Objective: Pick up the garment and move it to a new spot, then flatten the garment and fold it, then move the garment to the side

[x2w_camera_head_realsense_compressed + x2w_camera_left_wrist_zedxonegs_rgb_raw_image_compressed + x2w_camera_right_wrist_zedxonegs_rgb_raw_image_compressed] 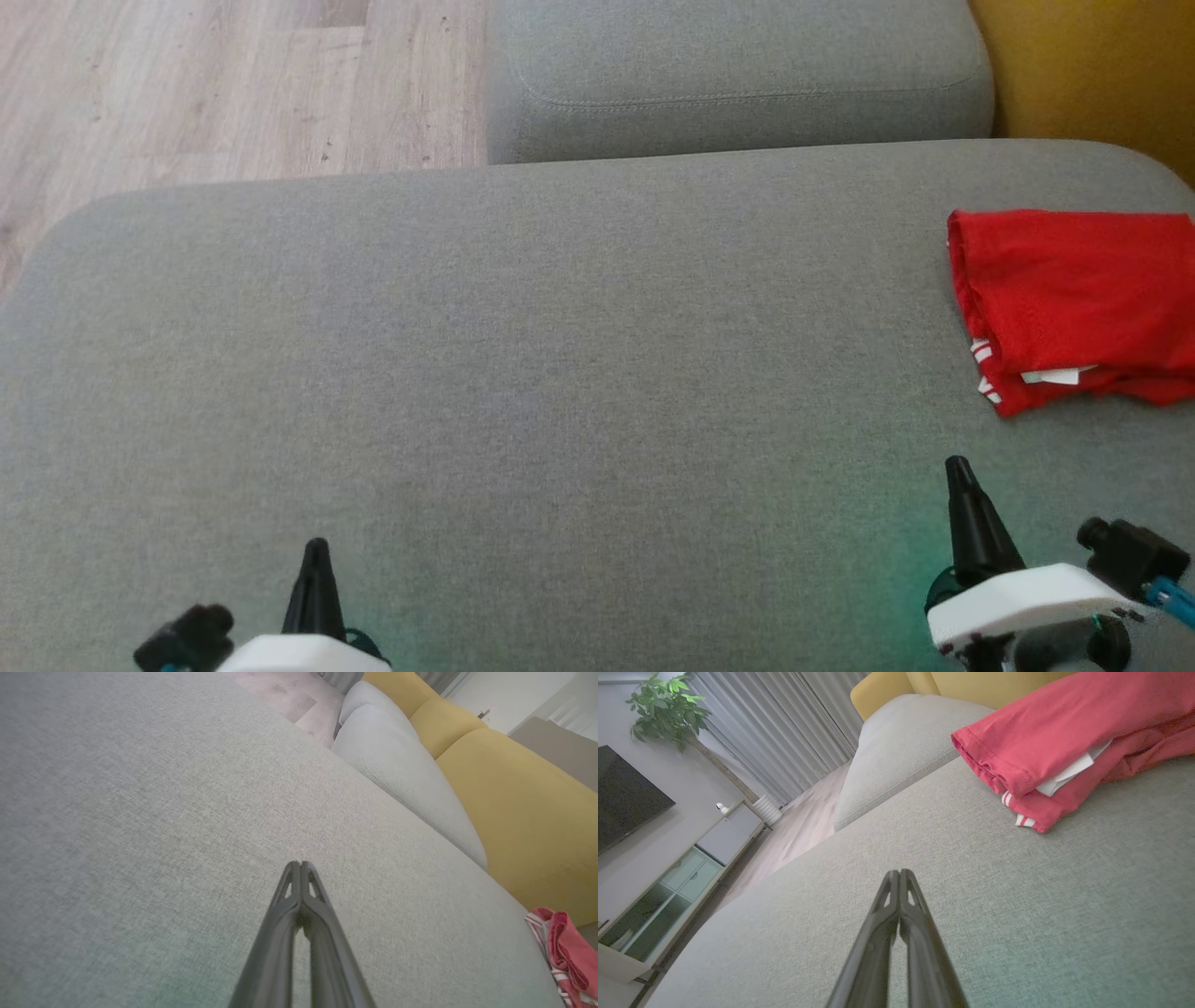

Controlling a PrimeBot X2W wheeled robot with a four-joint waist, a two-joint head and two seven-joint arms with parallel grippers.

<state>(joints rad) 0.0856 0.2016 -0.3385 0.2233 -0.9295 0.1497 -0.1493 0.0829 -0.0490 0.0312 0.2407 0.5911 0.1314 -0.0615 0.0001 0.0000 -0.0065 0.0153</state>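
1. Head view: the red garment (1074,299) lies folded at the far right of the grey cushion (560,373), running off the frame edge.
2. Left gripper (316,546), lower left, over bare cushion — fingers pressed together, empty, well apart from the garment.
3. Right gripper (956,467), lower right, near the garment's front edge but apart from it — fingers pressed together, empty.
4. Right wrist view: white stripes and a white label show at the garment's folded edge.
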